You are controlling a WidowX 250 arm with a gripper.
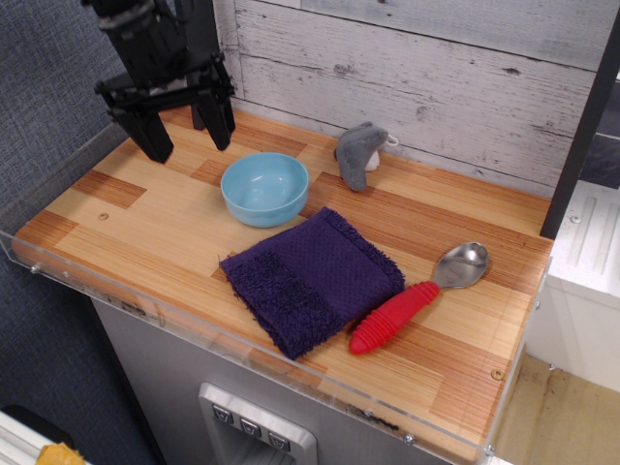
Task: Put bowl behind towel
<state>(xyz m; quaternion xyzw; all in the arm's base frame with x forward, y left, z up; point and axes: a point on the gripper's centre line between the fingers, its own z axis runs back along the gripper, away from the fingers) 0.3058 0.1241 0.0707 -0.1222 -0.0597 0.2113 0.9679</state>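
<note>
The light-blue bowl (264, 188) stands upright on the wooden tabletop (155, 218), just behind the far left corner of the dark purple towel (310, 277), which lies flat near the front middle. My black gripper (186, 140) hangs above the table's back left, to the left of and behind the bowl, its two fingers spread apart and empty. It does not touch the bowl.
A grey plush toy (360, 153) sits behind and right of the bowl near the plank wall. A spoon with a red handle (417, 299) lies right of the towel. A clear low rim (242, 349) runs along the table's front and left edges.
</note>
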